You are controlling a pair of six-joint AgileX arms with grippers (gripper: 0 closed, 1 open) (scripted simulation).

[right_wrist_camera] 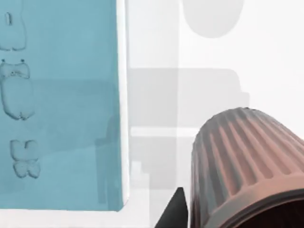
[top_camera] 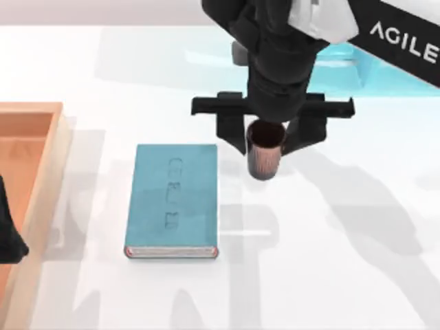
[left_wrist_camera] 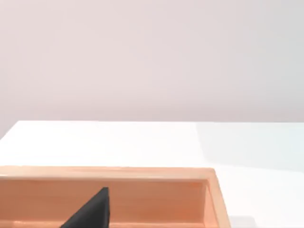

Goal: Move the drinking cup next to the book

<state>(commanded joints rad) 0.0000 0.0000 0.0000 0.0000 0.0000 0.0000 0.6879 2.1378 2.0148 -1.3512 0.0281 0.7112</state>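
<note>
Top view: the right gripper (top_camera: 267,141) hangs over the middle of the table (top_camera: 330,261), its two dark fingers (top_camera: 232,134) clamped on either side of the drinking cup (top_camera: 265,152). The cup is a ribbed reddish-brown tumbler, mouth up, positioned just to the right of the book's upper right corner, with a narrow strip of white table showing between them. It is held above the surface. The book (top_camera: 175,199) lies flat, teal cover up, with its white page edges and red trim toward the near edge. A wooden tray (top_camera: 41,172) sits at the table's left side, and the left arm (top_camera: 10,234) is parked over it. A light-blue shelf unit (top_camera: 357,72) stands at the far right.

Left wrist view: the tray's wooden wall (left_wrist_camera: 142,173) and one dark fingertip (left_wrist_camera: 92,211) are visible; the state of this jaw cannot be told.

Right wrist view: the cup's ribbed wall (right_wrist_camera: 242,161) appears beside the book's cover (right_wrist_camera: 61,104), apart from it.
</note>
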